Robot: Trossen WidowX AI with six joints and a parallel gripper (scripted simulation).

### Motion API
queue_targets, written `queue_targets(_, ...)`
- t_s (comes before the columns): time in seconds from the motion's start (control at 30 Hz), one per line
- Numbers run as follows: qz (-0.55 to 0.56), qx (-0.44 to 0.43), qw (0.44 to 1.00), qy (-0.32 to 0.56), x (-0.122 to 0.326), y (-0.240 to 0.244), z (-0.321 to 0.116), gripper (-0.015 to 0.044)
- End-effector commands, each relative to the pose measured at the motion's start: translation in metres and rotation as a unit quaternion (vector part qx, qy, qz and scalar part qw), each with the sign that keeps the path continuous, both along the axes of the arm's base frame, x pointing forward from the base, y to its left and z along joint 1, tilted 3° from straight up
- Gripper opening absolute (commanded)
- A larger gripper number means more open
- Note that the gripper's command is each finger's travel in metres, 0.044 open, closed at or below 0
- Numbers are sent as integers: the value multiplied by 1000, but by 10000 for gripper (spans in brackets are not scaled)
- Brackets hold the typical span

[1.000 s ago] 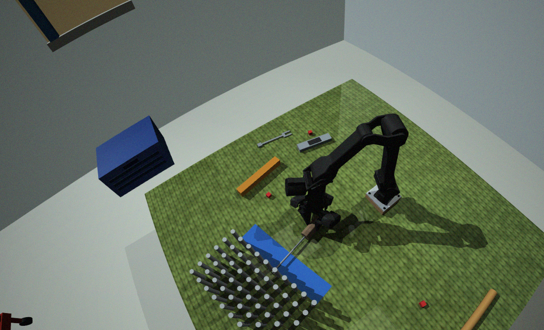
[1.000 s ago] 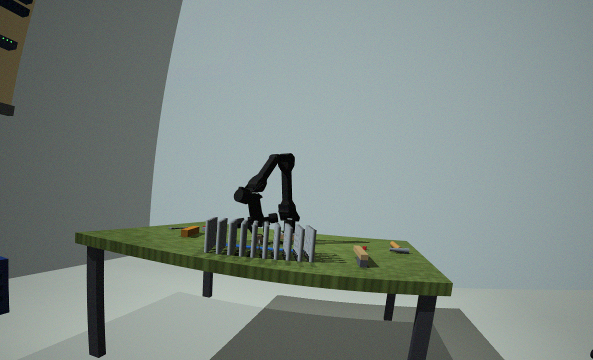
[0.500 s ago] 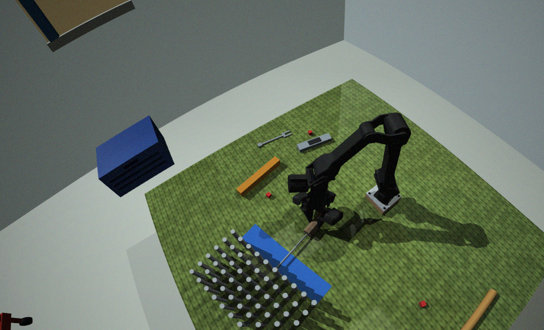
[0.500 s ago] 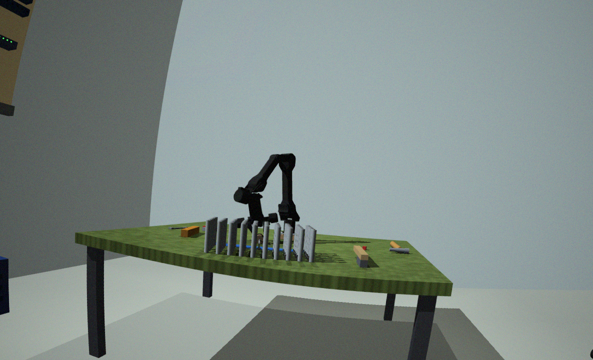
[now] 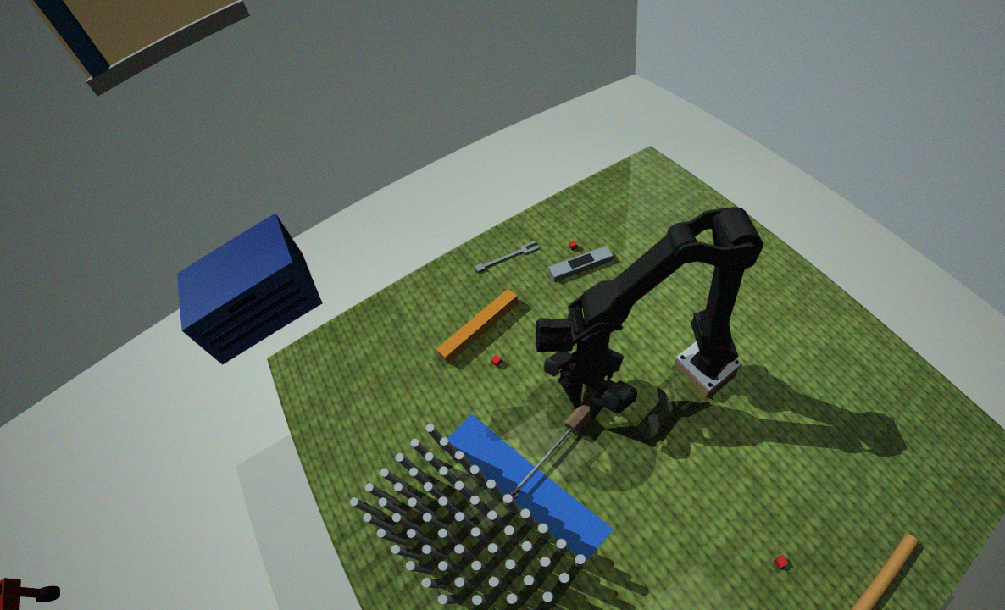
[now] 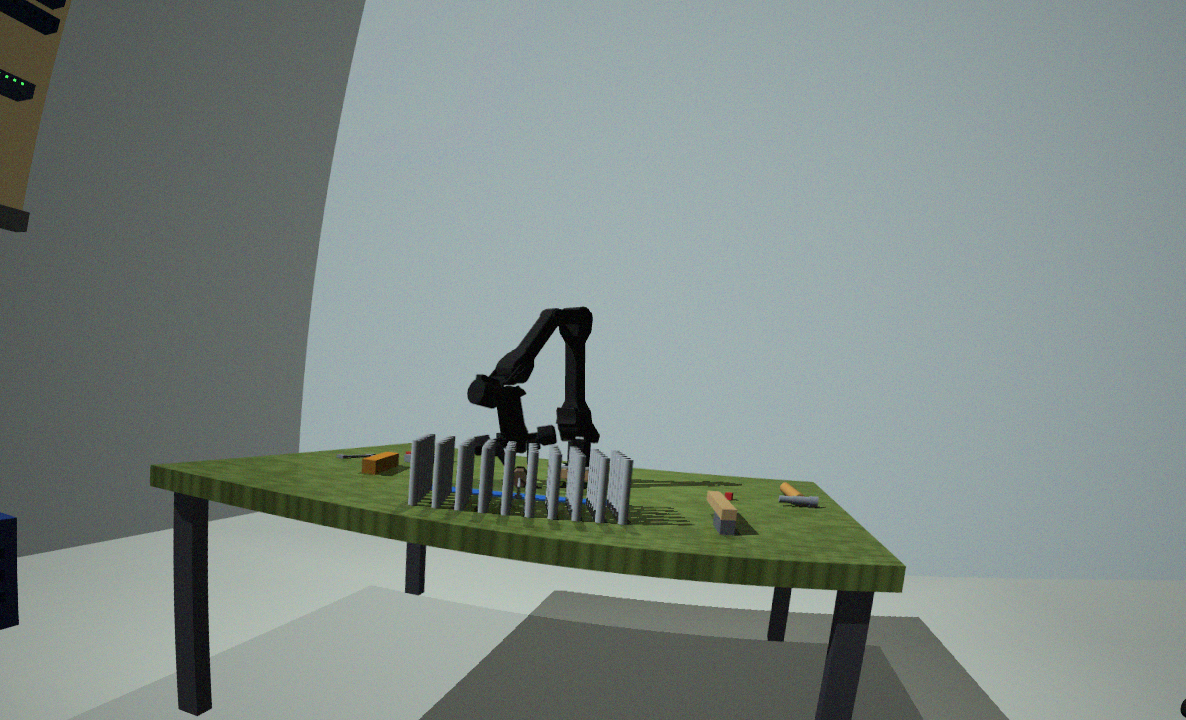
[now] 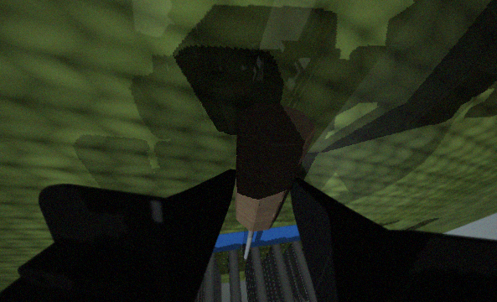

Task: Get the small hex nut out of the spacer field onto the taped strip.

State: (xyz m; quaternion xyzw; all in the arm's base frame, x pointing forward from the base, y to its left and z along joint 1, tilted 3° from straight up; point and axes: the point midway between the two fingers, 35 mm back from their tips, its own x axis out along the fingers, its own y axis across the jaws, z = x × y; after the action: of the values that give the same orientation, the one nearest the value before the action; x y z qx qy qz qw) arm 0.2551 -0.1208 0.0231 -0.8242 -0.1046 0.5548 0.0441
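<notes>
My gripper [image 5: 583, 407] [image 7: 263, 179] is shut on the brown handle of a tool. The tool's handle [image 5: 578, 420] [image 7: 260, 210] is just behind the blue taped strip [image 5: 483, 440] [image 7: 231, 240]. Its thin metal shaft [image 5: 544, 461] [image 7: 249, 243] reaches across the strip to the front row of spacers, and its tip is hidden among or beside them. The metal spacers [image 5: 442, 533] [image 6: 463, 474] [image 7: 235, 273] stand upright in a dense field. I cannot make out the hex nut in any view.
On the green table [image 5: 719, 485] [image 6: 311, 483] lie an orange bar [image 5: 478, 324] [image 6: 379, 462], a grey wrench-like tool [image 5: 508, 257], a grey level-like block [image 5: 580, 263], small red cubes [image 5: 496, 360] [image 5: 781, 561] and a wooden rod [image 5: 886, 570]. A tan and grey block [image 6: 721, 512] lies beside the field.
</notes>
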Motion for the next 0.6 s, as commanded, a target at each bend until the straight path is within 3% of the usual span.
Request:
queue_targets(0.0, 2, -1, 1000, -1, 0, 0, 4, 0)
queue_targets(0.57, 1, -2, 1000, -1, 4, -1, 17, 0)
